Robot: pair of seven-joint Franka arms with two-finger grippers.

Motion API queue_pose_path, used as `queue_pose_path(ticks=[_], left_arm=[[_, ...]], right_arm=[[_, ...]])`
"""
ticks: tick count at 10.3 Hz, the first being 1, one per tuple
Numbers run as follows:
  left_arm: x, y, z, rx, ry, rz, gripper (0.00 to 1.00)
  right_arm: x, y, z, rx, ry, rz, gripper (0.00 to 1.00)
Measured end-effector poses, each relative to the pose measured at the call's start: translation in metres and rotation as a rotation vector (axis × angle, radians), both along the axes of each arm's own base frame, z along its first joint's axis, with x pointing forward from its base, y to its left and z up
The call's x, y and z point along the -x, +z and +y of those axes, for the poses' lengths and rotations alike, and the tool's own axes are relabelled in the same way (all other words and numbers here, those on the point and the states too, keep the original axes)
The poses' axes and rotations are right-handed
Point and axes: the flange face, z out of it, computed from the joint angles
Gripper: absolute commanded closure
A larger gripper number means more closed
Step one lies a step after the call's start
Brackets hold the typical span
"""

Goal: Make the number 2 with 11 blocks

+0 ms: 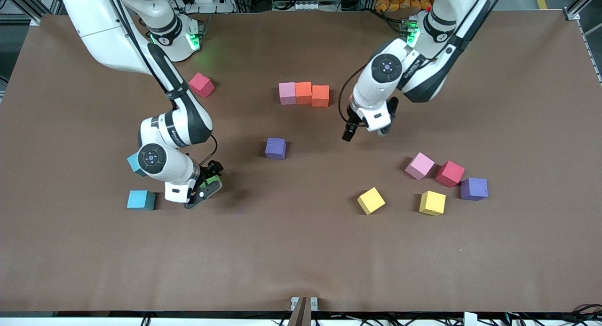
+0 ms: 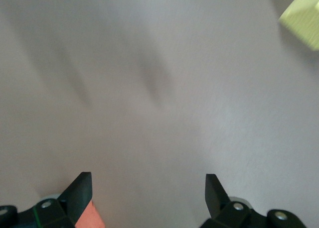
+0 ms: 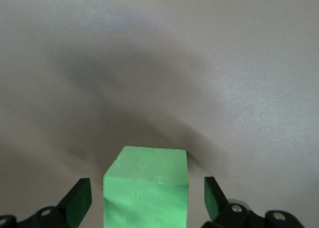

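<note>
The blocks [image 1: 304,93] that make up the number 2 so far amount to one row of three, a pink cube and two orange ones touching side by side near the middle of the table [image 1: 301,255], toward the robots' bases. Eight places appear unfilled. The other cubes lie loose: a purple block [image 1: 275,148] nearer the camera than that row, a red block [image 1: 201,84] and two blue blocks [image 1: 140,199] toward the right arm's end, and pink, red, purple and two yellow cubes toward the left arm's end. The right gripper [image 1: 207,189] sits low with spread fingers flanking a green block [image 3: 147,188], not yet pinching it. The left gripper [image 1: 364,128] hovers beside the row, jaws spread and empty. No containers are visible.
</note>
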Motion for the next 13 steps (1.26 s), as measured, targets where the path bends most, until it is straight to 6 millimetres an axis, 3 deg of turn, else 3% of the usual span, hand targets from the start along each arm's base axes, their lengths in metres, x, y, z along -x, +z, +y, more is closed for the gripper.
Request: queue_pose_path(ticks=[2,3,4,5,8,10,13], left_arm=[[-0.018,-0.002,0.026,-0.047,-0.078,-0.017,0.0],[-0.023,-0.004,0.039,-0.084,-0.127,-0.01,0.0],[-0.028,-0.003,0.048,-0.108,-0.173,-0.006,0.0],[-0.037,0.001,0.057,-0.11,-0.209,-0.015,0.0],[-0.083,0.023,0.107,-0.09,-0.3,-0.058,0.0],[-0.106,0.021,0.136,-0.084,-0.41,-0.067,0.0],[-0.135,-0.003,0.174,-0.061,-0.44,-0.048,0.0]], right_arm=[[0.002,-0.009,-0.001,0.004,-0.002,0.014,0.0],[0.003,-0.012,0.0,0.005,-0.005,0.02,0.12],[0.003,-0.013,0.0,0.007,-0.01,0.023,0.81],[0.003,-0.013,0.0,0.007,-0.012,0.025,1.0],[0.003,-0.013,0.001,0.008,-0.012,0.024,1.0],[0.006,-0.009,0.014,0.008,-0.015,0.023,1.0],[0.024,0.028,0.08,0.022,-0.05,0.024,1.0]])
